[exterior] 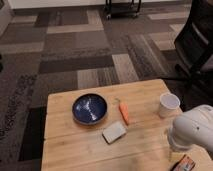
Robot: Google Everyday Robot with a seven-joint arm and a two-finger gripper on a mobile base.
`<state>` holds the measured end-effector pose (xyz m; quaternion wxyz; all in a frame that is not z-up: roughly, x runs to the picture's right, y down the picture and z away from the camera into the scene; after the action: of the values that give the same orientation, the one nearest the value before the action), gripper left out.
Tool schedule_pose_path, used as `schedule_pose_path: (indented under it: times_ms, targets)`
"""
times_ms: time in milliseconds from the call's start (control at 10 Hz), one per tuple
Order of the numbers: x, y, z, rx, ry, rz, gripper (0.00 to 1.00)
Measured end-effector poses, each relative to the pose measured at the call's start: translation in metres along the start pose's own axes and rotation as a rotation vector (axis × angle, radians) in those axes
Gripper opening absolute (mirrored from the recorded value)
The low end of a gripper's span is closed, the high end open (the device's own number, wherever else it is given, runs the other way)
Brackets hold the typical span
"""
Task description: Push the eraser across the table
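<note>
Hanging over the near right corner of the counter (75, 150), the robot's big white arm (196, 131) fills the bottom right of the view. The gripper (172, 151) sits at the lower end of the arm, well above the wood. It is too blurry there to tell how it is set.

The eraser (184, 164) lies on the counter just to the right of the gripper and a bit nearer the front edge. It is a small dark block with a reddish face. It looks very close to the gripper, but whether they touch cannot be told.

A white cup (168, 104) stands upright behind the gripper, near the right edge. An orange carrot (124, 113) lies to the left of the gripper and farther back. A pale flat block (114, 132) lies to the left, just in front of the carrot. A dark blue bowl (89, 109) sits farther left still, well apart from the gripper.
</note>
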<state>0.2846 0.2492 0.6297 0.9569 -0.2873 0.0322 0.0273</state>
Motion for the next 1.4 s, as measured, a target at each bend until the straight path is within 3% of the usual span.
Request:
schedule_pose_path:
  times_ms: [500, 700, 1000, 1100, 1300, 1400]
  targets:
    - [-0.001, -0.001, 0.000, 0.000, -0.001, -0.002, 0.65]
    - [0.007, -0.001, 0.000, 0.005, 0.039, 0.032, 0.65]
    - [0.038, 0.002, -0.011, 0.050, 0.162, 0.256, 0.65]
    - [0.048, 0.015, -0.011, 0.063, 0.202, 0.425, 0.65]
    - [0.043, 0.044, 0.003, 0.030, 0.202, 0.637, 0.65]
    - [0.037, 0.049, 0.009, 0.018, 0.188, 0.670, 0.65]
